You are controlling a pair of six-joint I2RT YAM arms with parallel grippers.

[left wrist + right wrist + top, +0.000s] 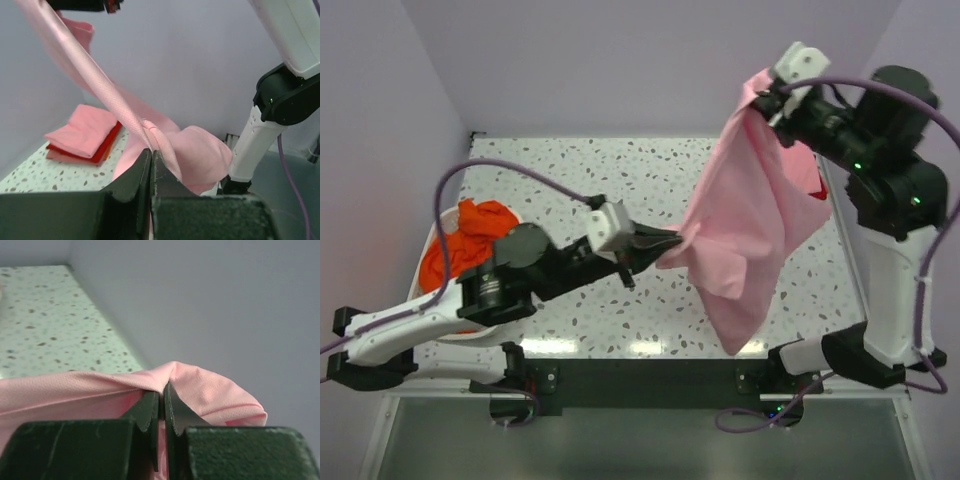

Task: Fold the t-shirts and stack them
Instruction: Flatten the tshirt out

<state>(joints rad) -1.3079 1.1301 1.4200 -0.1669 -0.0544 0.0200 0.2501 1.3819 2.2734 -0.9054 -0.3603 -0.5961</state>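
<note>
A light pink t-shirt (750, 215) hangs in the air between both arms, over the right half of the table. My right gripper (772, 92) is raised high at the back right and is shut on the shirt's top edge (165, 380). My left gripper (672, 240) is lower, at mid table, and is shut on the shirt's left edge (150, 131). An orange t-shirt (465, 240) lies bunched in the white basket (428, 240) at the left. A stack of folded shirts (85, 134), pink on red, lies at the table's far right.
The speckled table (570, 180) is walled by purple panels on three sides. The right arm's white base (890, 300) stands at the table's front edge, right of centre. The folded stack shows as a red sliver (817, 180) behind the hanging shirt.
</note>
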